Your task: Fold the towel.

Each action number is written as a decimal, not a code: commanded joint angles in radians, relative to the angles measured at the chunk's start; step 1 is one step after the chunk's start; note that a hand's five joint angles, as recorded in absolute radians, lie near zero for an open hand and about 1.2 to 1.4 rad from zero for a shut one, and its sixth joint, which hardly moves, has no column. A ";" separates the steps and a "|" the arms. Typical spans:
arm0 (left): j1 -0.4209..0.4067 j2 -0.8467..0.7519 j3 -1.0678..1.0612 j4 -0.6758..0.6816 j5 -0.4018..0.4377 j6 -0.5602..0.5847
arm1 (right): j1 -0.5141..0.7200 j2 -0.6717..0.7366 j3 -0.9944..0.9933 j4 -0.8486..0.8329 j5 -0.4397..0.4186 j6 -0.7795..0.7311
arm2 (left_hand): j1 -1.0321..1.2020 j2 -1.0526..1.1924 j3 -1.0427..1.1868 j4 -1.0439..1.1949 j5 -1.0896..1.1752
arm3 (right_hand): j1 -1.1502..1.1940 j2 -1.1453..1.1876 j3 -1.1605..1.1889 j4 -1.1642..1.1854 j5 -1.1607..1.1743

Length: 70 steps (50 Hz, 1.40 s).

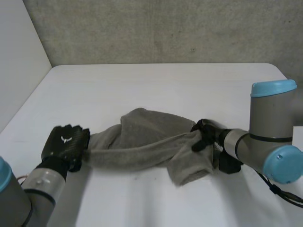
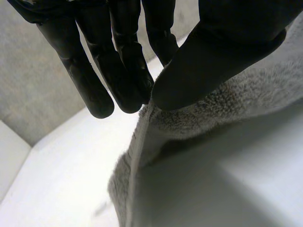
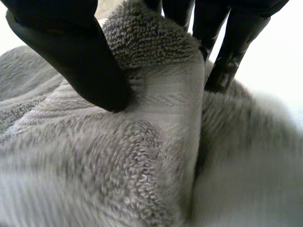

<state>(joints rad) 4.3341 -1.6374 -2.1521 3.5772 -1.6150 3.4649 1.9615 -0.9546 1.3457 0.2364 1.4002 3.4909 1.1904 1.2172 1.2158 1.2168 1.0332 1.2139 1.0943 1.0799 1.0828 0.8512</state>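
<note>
My rig's body: grey, light blue, black.
My left arm (image 1: 28,189) and right arm (image 1: 270,137) are round grey tubes with light-blue end caps; the black left hand (image 1: 65,146) bears a small white mark, the right hand (image 1: 204,135) is plain black.

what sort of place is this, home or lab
Likely a robot lab or test bench, not a home: a white table against a grey wall, and a grey towel held between the left hand and right hand of two machine arms.

No legible text, label, brand or number anywhere.
</note>
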 commanded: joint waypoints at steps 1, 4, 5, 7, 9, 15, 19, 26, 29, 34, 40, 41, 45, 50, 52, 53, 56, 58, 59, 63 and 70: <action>0.041 -0.093 0.245 0.046 0.058 0.005 | 0.011 -0.029 -0.202 -0.095 0.094 -0.155 | 0.206 0.179 0.180 0.180 0.189 | 0.182 0.302 0.316 0.313 0.371; 0.048 -0.139 0.428 0.043 0.060 0.010 | 0.010 -0.065 -0.325 -0.144 0.095 -0.299 | 0.206 0.179 0.180 0.180 0.189 | 0.182 0.302 0.316 0.313 0.371; 0.048 -0.139 0.429 0.043 0.060 0.010 | 0.010 -0.066 -0.326 -0.144 0.095 -0.300 | 0.206 0.179 0.180 0.180 0.189 | 0.182 0.302 0.316 0.313 0.371; 0.050 -0.180 0.648 0.048 0.058 0.005 | 0.016 -0.085 -0.431 -0.247 0.094 -0.451 | 0.206 0.179 0.180 0.180 0.189 | 0.182 0.302 0.316 0.313 0.371; 0.048 -0.202 0.761 0.051 0.053 0.003 | 0.025 -0.101 -0.459 -0.322 0.092 -0.530 | 0.206 0.179 0.180 0.180 0.189 | 0.182 0.302 0.316 0.313 0.371; 0.048 -0.231 1.026 0.071 -0.014 -0.018 | 0.045 -0.196 -0.403 -0.645 0.071 -0.765 | 0.206 0.179 0.180 0.180 0.189 | 0.182 0.302 0.316 0.313 0.371; 0.033 -0.225 1.005 0.058 -0.046 -0.036 | 0.048 -0.230 -0.316 -0.677 0.054 -0.813 | 0.206 0.179 0.180 0.180 0.189 | 0.182 0.302 0.316 0.313 0.371; -0.008 -0.136 0.624 0.038 -0.030 -0.052 | 0.040 -0.222 -0.110 -0.485 0.039 -0.811 | 0.206 0.179 0.180 0.180 0.189 | 0.182 0.302 0.316 0.313 0.371; -0.020 -0.131 0.455 0.041 -0.011 -0.046 | 0.039 -0.198 -0.027 -0.439 0.036 -0.811 | 0.206 0.179 0.180 0.180 0.189 | 0.182 0.302 0.316 0.313 0.371; -0.050 -0.159 0.287 0.038 -0.006 -0.044 | 0.037 -0.161 0.068 -0.422 0.040 -0.817 | 0.206 0.179 0.180 0.180 0.189 | 0.182 0.302 0.316 0.313 0.371; -0.050 -0.159 0.141 0.029 -0.006 -0.023 | 0.034 -0.168 0.183 -0.385 0.037 -0.834 | 0.206 0.179 0.180 0.180 0.189 | 0.182 0.302 0.316 0.313 0.371; -0.050 -0.159 0.141 0.029 -0.006 -0.023 | 0.034 -0.168 0.184 -0.385 0.037 -0.834 | 0.206 0.179 0.180 0.180 0.189 | 0.182 0.302 0.316 0.313 0.371; -0.047 -0.145 0.081 0.032 -0.005 -0.017 | 0.028 -0.170 0.240 -0.344 0.031 -0.825 | 0.206 0.179 0.180 0.180 0.189 | 0.182 0.302 0.316 0.313 0.371; -0.047 -0.142 0.066 0.032 -0.005 -0.017 | 0.001 -0.164 0.280 -0.335 0.003 -0.825 | 0.206 0.179 0.180 0.180 0.189 | 0.182 0.302 0.316 0.313 0.371; -0.047 -0.140 0.061 0.029 -0.005 -0.017 | -0.021 -0.161 0.286 -0.327 -0.013 -0.814 | 0.206 0.179 0.180 0.180 0.189 | -0.403 -0.283 -0.269 -0.272 -0.215; -0.047 -0.140 0.058 0.029 -0.005 -0.015 | -0.021 -0.161 0.286 -0.327 -0.013 -0.814 | 0.206 0.179 0.180 0.180 0.189 | -0.407 -0.287 -0.273 -0.276 -0.219; -0.047 -0.133 0.047 0.031 -0.006 -0.015 | -0.068 -0.162 0.282 -0.299 -0.010 -0.765 | 0.206 0.179 0.180 0.180 0.189 | -0.585 -0.466 -0.451 -0.454 -0.397; -0.045 -0.125 0.041 0.031 -0.006 -0.015 | -0.096 -0.162 0.274 -0.272 -0.013 -0.724 | 0.206 0.179 0.180 0.180 0.189 | -0.630 -0.510 -0.496 -0.499 -0.442; -0.044 -0.118 0.032 0.032 -0.006 -0.015 | -0.119 -0.161 0.265 -0.237 -0.018 -0.675 | 0.206 0.179 0.180 0.180 0.189 | -0.656 -0.536 -0.522 -0.525 -0.468; -0.030 -0.111 0.020 0.037 -0.006 -0.015 | -0.170 -0.142 0.244 -0.148 -0.039 -0.514 | 0.206 0.179 0.180 0.180 0.189 | -0.659 -0.540 -0.525 -0.528 -0.471; -0.025 -0.111 0.021 0.037 -0.006 -0.015 | -0.220 -0.124 0.248 -0.135 -0.115 -0.392 | 0.206 0.179 0.180 0.180 0.189 | -0.639 -0.519 -0.505 -0.507 -0.450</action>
<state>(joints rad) 4.3040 -1.7486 -2.1310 3.6136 -1.6215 3.4500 1.7818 -1.0943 1.5928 0.0841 1.3453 2.9930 1.1905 1.2183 1.2172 1.2181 1.0350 0.5700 0.5384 0.5296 0.5288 0.3547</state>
